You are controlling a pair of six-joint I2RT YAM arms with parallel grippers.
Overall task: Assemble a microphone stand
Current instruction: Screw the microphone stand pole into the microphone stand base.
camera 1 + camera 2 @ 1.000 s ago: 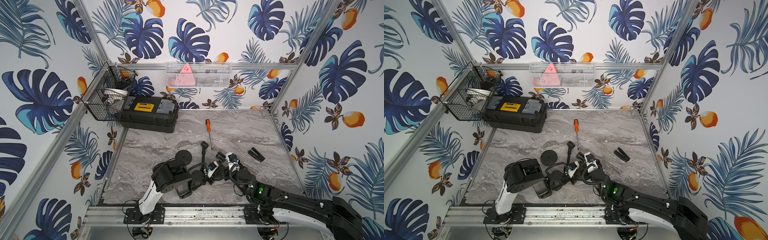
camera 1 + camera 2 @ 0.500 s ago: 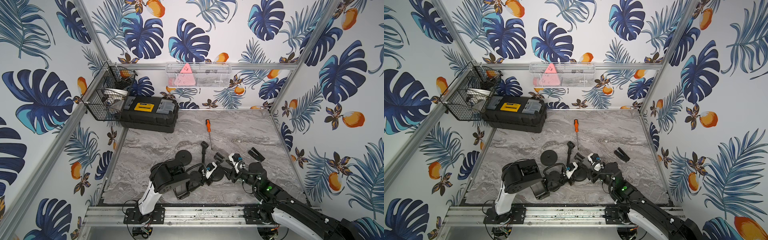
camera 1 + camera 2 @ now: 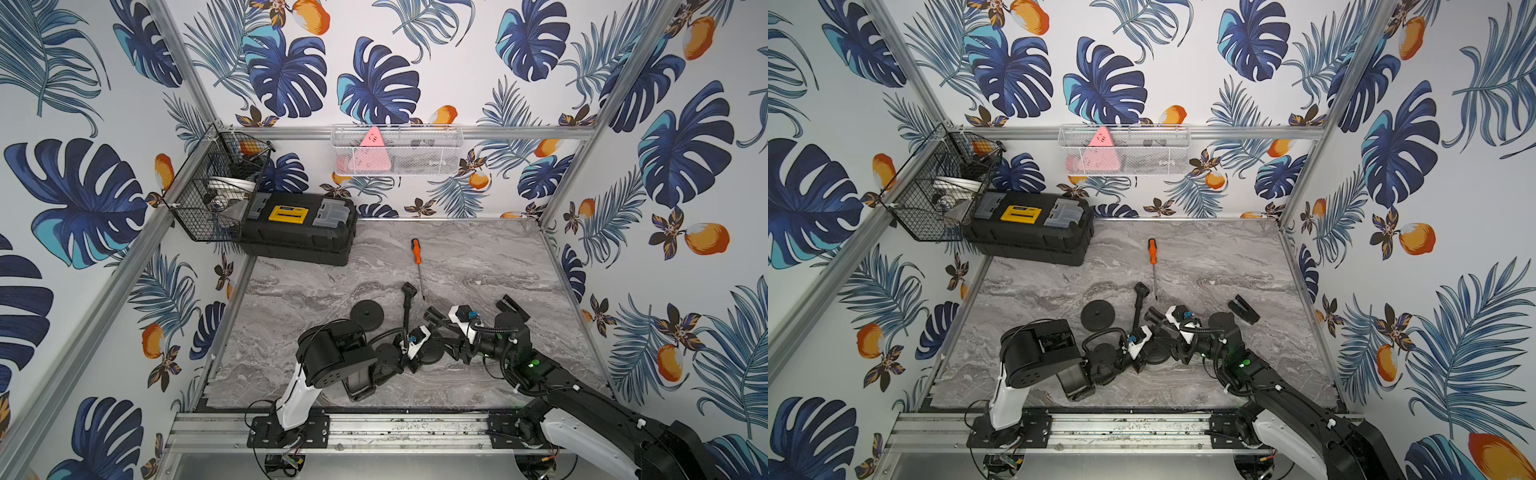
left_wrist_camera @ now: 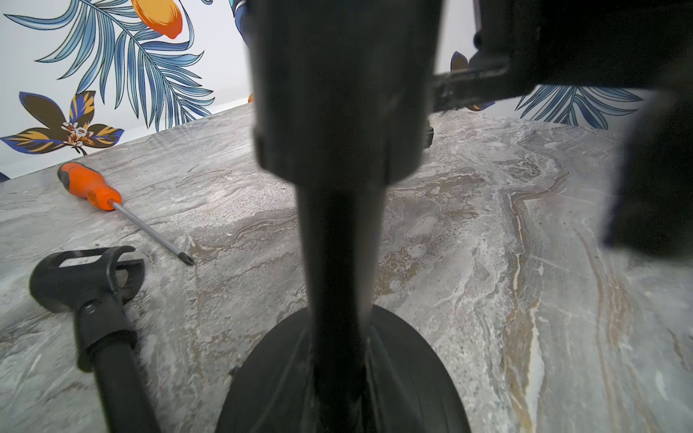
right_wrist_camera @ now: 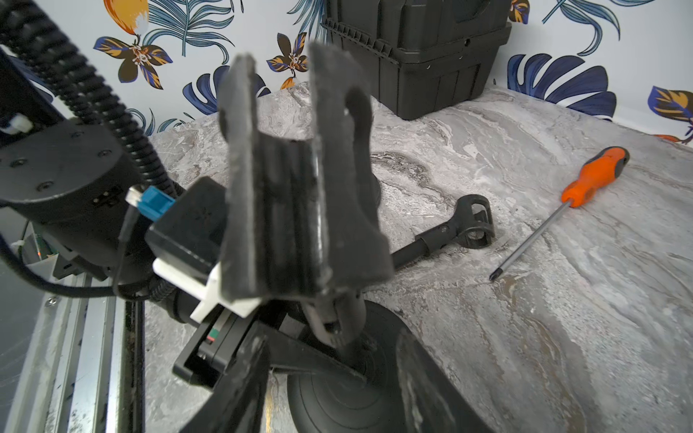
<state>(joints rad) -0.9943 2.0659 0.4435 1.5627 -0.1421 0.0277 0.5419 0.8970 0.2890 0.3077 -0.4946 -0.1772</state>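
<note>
Toolbox (image 3: 297, 228) sits closed; pink triangle (image 3: 371, 151) stands in the mesh basket (image 3: 432, 163).

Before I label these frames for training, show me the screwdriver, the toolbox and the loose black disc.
screwdriver (image 3: 416, 252): in a top view, on its orange handle.
toolbox (image 3: 288, 213): in a top view, on its yellow lid panel.
disc (image 3: 365, 311): in a top view, on its middle.

Leaf-and-fruit wallpaper (image 3: 374, 83) on three walls; grey marble tabletop (image 3: 478, 257); aluminium frame rails (image 3: 519, 132).
</note>
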